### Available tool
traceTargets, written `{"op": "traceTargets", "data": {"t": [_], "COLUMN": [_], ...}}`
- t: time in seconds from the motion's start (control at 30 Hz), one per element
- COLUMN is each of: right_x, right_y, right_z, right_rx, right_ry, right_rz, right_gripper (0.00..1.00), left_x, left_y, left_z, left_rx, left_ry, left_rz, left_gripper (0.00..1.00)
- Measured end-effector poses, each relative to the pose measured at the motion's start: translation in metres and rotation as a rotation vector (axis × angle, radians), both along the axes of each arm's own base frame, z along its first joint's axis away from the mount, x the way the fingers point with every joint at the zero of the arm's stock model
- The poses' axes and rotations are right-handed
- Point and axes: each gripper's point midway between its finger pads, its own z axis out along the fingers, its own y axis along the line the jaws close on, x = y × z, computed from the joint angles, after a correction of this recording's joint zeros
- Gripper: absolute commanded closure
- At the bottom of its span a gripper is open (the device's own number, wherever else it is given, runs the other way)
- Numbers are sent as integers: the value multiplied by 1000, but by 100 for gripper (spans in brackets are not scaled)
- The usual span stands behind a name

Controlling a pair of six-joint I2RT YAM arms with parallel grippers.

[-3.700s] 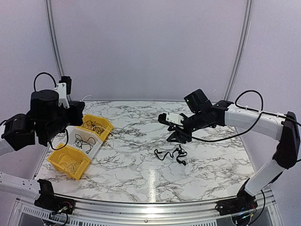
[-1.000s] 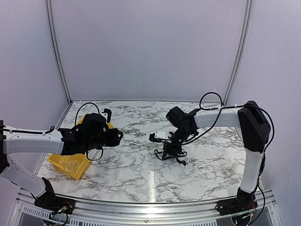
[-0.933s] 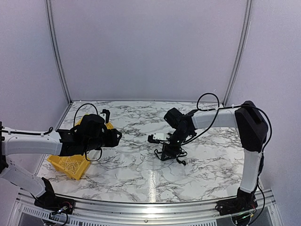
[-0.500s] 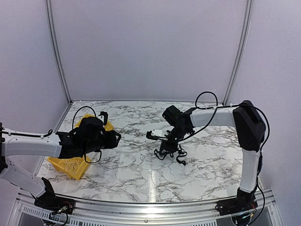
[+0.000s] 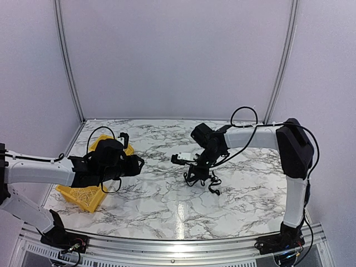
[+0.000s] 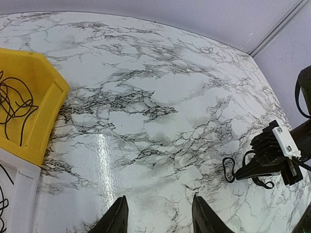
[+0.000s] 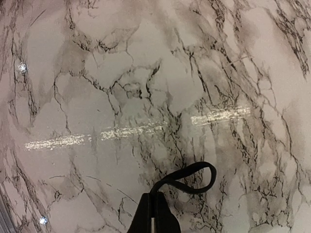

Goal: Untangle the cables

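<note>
The cables [image 5: 204, 179] lie as a small black tangle on the marble table, right of centre. My right gripper [image 5: 194, 174] points down onto the tangle's left end. In the right wrist view its jaws [image 7: 156, 196] are pressed together on a black strand, and a loop of that cable [image 7: 194, 166] curls out to the right of the tips. The left wrist view shows the same loop [image 6: 225, 170] beside the right gripper [image 6: 253, 167]. My left gripper [image 5: 139, 162] hovers left of centre, well apart from the tangle. Its fingers [image 6: 159, 201] are spread over bare marble and hold nothing.
Yellow bins [image 5: 83, 196] sit at the table's left edge, partly under my left arm. One yellow bin [image 6: 46, 104] holds thin black wires [image 6: 14, 107]; a white bin [image 6: 22, 194] stands next to it. The right arm's thick cable [image 5: 245, 114] arches above it.
My right gripper came down on the tangle from well above the table, shifted slightly left and shut on a strand. My left arm swung in low over the table beside the bins.
</note>
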Motion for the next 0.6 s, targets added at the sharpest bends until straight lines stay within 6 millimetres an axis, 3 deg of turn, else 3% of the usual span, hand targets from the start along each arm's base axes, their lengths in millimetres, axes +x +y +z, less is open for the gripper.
{"op": "traceTargets", "data": {"t": [0.1,0.17,0.3,0.43,0.5,0.6], "right_x": [2,7,18,16,11,6], "right_y": [3,8,20,19,16,12], "right_z": [16,41,127,222,252,278], "right_rx": [4,31,158,294,336,370], "right_ry": [1,-25,-162,-317,-365,-403], "right_rz": [4,7,17,30,34,38], "right_gripper": [100,100,100,100,100,100], "left_x": [0,-2,-8,-16,-18,-20], "left_y": [-4,-9,-25,-46,-53,-63], "left_z": [-4,-7,-5,6,6,-1], "left_rx": [-1,2,3,-19,-23,-19], "left_ry": [6,4,-27,-87,-104,-110], "left_rz": [-16,-35,-92,-161,-181,-207], "left_gripper": [53,53,52,52,52,52]}}
